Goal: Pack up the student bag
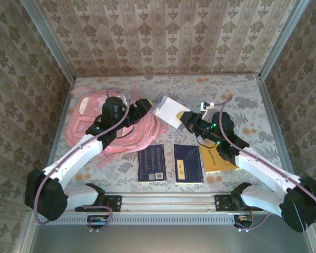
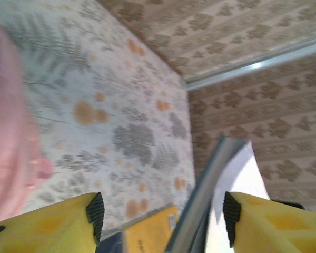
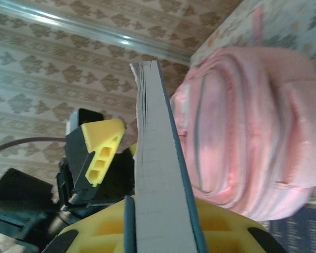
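Observation:
The student bag (image 1: 89,124), a big soft pink backpack, lies at the left of the table, and in the right wrist view it (image 3: 242,142) shows its zipped front pockets. My right gripper (image 1: 188,120) is shut on a book (image 1: 170,110) with a pale cover, held in the air just right of the bag. Edge-on, the book (image 3: 155,158) rises from between the right gripper's jaws (image 3: 160,216). My left gripper (image 1: 142,107) hovers over the bag's right edge, open, and the book's edge (image 2: 210,184) stands just beyond its fingertips (image 2: 95,212).
Three books lie in a row near the front: a dark blue one (image 1: 151,162), a blue one (image 1: 188,163) and a yellow one (image 1: 217,159) partly under the right arm. Patterned walls close in the table on three sides.

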Robot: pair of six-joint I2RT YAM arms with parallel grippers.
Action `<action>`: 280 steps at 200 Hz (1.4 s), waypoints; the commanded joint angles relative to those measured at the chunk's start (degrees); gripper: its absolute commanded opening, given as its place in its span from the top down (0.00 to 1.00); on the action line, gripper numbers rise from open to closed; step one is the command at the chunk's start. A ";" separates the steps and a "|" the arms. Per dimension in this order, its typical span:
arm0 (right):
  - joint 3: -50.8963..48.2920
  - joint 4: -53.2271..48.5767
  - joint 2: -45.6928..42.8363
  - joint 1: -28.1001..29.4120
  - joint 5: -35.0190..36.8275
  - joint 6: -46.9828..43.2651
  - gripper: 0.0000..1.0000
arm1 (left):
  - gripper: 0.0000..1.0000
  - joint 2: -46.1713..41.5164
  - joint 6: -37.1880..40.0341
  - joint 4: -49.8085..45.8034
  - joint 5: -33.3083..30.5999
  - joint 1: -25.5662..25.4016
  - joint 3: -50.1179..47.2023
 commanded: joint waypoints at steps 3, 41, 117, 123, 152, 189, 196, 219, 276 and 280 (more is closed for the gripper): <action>-0.81 -11.50 -5.22 -1.26 6.39 -7.93 1.00 | 0.35 -1.52 16.43 -16.30 -0.50 5.69 6.12; -4.01 -15.83 -8.28 -5.21 7.55 -9.45 1.00 | 0.32 4.50 26.77 -26.12 6.44 16.91 12.29; -3.91 -18.21 -9.96 -6.78 7.00 -13.15 1.00 | 0.30 17.11 34.02 -28.99 12.12 21.34 18.56; -3.81 -18.33 -10.15 -6.77 6.86 -13.54 1.00 | 0.31 18.12 33.90 -28.59 12.67 21.34 18.76; -3.53 -19.25 -10.81 -7.04 6.48 -14.71 1.00 | 0.34 21.51 33.86 -27.28 13.61 21.25 18.71; -3.63 -18.97 -10.10 -7.31 5.23 -15.43 1.00 | 0.37 24.85 34.03 -25.69 16.20 20.30 18.58; -3.69 -18.84 -9.93 -7.40 4.94 -15.43 1.00 | 0.38 25.19 33.94 -25.70 16.55 20.18 18.53; -3.80 -18.48 -9.27 -7.63 4.21 -15.60 1.00 | 0.40 24.24 32.67 -24.04 17.96 19.80 16.73; -3.83 -16.88 -6.77 -7.94 2.69 -15.35 1.00 | 0.58 23.42 31.74 -21.59 20.11 19.33 12.76; -3.72 -16.86 -6.63 -7.94 2.57 -15.34 1.00 | 0.60 23.51 31.75 -21.49 20.11 19.32 12.62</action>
